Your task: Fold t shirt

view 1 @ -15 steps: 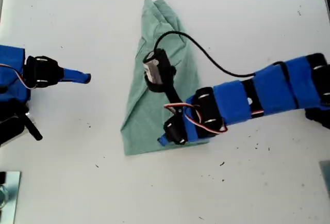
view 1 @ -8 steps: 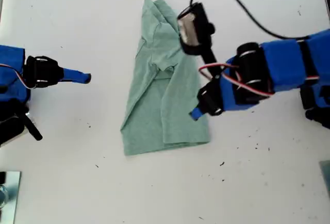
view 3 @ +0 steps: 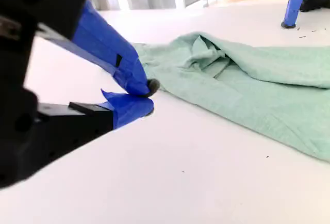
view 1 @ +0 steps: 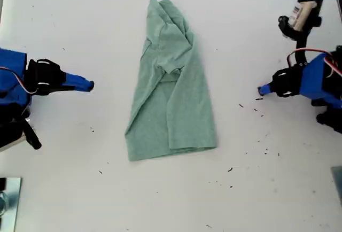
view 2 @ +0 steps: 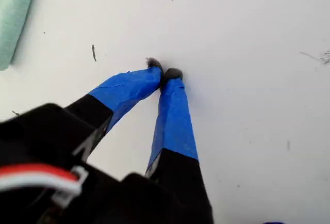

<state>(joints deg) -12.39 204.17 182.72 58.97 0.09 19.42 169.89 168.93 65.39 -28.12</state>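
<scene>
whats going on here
Two arms are folding a green t shirt on a white table. Right now neither holds it: it lies part-folded mid-table. My first end effector, shut and empty, is at the exterior view's right. My second end effector, shut, is at the left.

the t shirt (view 1: 172, 87) is pale sage-green, soft plain cloth, lying flat on the white table (view 1: 256, 189) near the middle of the exterior view. it is folded lengthwise into a long narrow shape, tapering to a crumpled point toward the exterior view's top and widening to a fairly straight hem toward the bottom. one layer overlaps the other along a lengthwise seam, with wrinkles and a bunched fold in the upper half. nothing touches it; it lies well apart from both arms.
</scene>
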